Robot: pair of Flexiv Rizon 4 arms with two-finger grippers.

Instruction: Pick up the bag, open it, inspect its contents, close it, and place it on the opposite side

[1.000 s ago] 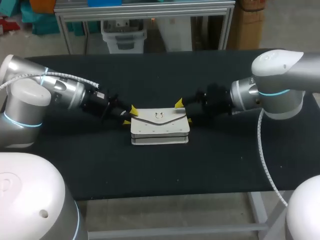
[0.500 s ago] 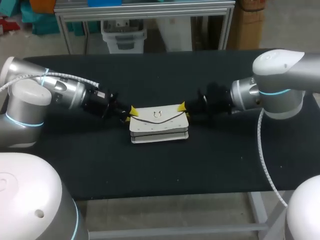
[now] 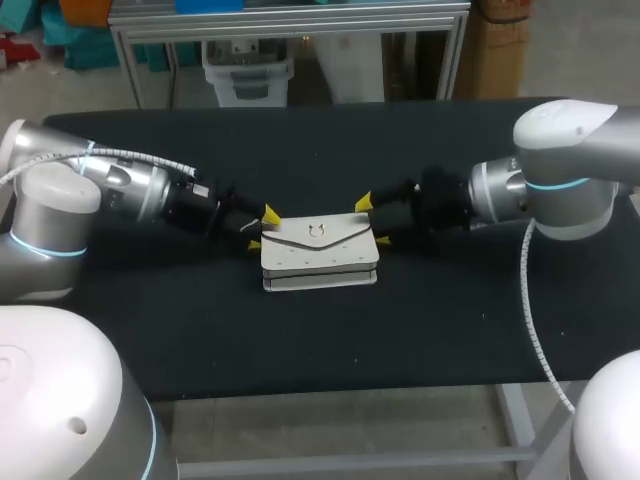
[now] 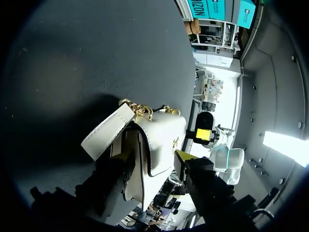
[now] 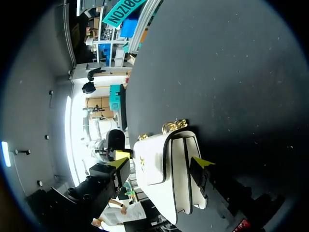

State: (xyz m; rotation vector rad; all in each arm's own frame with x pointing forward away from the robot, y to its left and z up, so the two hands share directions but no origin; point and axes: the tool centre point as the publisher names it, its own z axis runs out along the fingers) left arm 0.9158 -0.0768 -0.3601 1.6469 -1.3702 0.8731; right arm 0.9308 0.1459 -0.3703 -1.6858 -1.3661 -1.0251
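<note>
bag [image 3: 320,250]: white, mid-frame on the black table [image 3: 320,330]
left gripper [image 3: 262,228]: jaws spread around its left end
right gripper [image 3: 372,221]: same deal, right end, jaws apart

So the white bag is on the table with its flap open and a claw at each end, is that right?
Not quite: the head view shows the flap closed. The rest holds: white bag on the table, left claw and right claw at its ends.

Hidden and unresolved items
Bag [image 3: 320,268] interior concealed beneath the closed flap [image 3: 346,236]; clasp [image 3: 315,231] form too small to resolve in head view.
</note>
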